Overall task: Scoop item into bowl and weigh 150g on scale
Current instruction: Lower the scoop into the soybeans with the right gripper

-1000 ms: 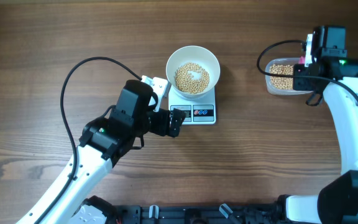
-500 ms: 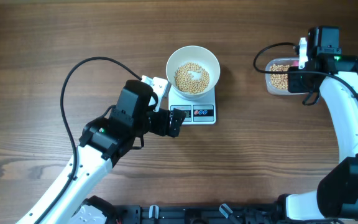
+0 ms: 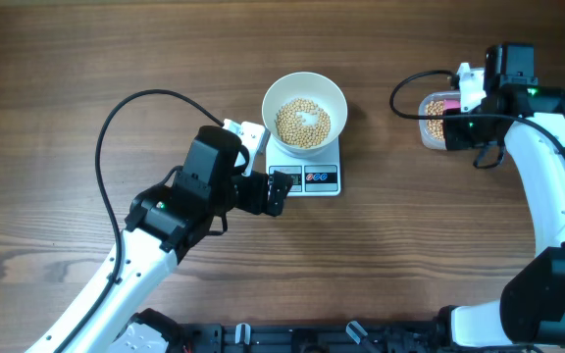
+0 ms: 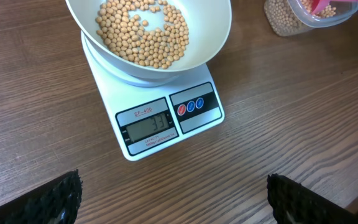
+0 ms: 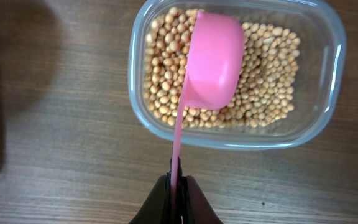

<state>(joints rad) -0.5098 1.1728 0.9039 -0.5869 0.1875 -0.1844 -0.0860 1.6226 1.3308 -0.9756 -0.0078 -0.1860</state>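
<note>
Gripping the pink scoop [image 5: 213, 59] over the tub [image 5: 328, 93], my right tool [image 5: 178, 186] is clamped; left tool [image 4: 176, 199] gapes beside the scale [image 4: 160, 124].

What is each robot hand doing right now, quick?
Left gripper: open, holding nothing.
Right gripper: shut on the pink scoop, by its handle.

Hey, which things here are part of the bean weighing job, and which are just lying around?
Part of the job:
beans
bowl
scale
tub of beans
pink scoop
right hand, shut on the scoop handle

Just there:
left hand, open and empty by the scale
black cable
</note>
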